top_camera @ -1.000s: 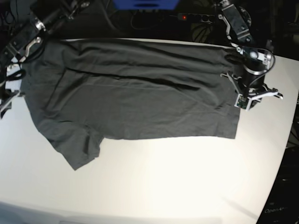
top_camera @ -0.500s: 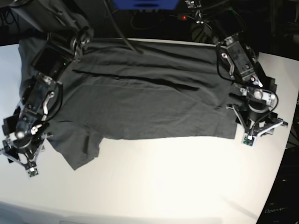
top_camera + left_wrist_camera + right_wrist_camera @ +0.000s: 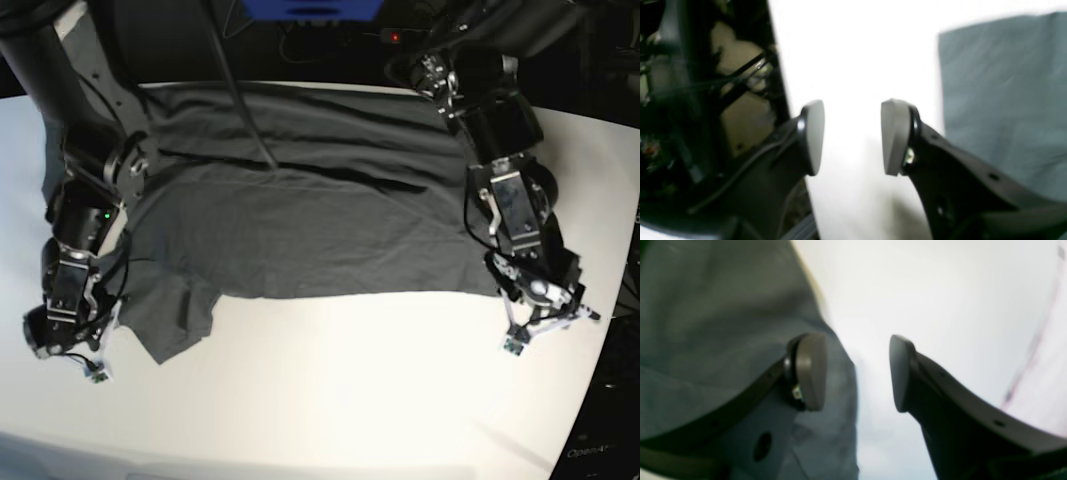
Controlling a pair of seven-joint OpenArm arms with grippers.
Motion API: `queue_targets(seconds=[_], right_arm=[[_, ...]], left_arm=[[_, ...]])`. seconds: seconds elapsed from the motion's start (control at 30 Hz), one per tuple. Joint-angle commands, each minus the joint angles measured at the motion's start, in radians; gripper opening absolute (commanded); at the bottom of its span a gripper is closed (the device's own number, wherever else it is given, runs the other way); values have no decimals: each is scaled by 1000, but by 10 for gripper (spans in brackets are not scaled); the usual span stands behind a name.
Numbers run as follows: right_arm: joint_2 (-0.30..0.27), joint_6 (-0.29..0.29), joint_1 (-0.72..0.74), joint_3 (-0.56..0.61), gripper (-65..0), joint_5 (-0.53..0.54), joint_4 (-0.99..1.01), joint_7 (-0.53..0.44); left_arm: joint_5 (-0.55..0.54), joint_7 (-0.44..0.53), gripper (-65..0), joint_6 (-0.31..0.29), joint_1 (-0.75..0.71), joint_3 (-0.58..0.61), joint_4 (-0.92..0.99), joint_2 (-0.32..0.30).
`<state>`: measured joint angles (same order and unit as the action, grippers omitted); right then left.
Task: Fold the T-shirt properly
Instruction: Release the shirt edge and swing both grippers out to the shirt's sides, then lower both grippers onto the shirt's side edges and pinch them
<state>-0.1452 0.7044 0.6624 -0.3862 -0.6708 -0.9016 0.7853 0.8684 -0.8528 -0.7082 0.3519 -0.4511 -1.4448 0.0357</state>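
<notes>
Left gripper gaping over bare white table, nothing between the pads; T-shirt just off to one side, its straight edge beside one finger. Right gripper likewise apart and empty, one pad above the sleeve edge. Farther back, dark T-shirt spread flat, long axis running gripper to gripper, sleeve toward the right gripper. Black cables behind.

A white surface fills most of the base view, glossy, with a bright glare patch near its middle. Behind its far edge the background is dark: a blue box sits at the top, and just right of it a small red light glows among black cables.
</notes>
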Motion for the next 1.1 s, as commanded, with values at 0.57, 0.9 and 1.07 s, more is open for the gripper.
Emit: queue_targets(seconds=[0.57, 0.9, 1.07], right_arm=[[-41, -6, 23, 192, -273, -2, -1, -7], [-40, -6, -14, 237, -273, 0, -1, -34], [-43, -6, -42, 235, -273, 0, -3, -51]], left_arm=[[-180, -33, -377, 10, 115, -15, 263, -27], [-196, -33, -377, 10, 217, -170, 385, -50], [-197, -23, -377, 10, 220, -176, 416, -52]])
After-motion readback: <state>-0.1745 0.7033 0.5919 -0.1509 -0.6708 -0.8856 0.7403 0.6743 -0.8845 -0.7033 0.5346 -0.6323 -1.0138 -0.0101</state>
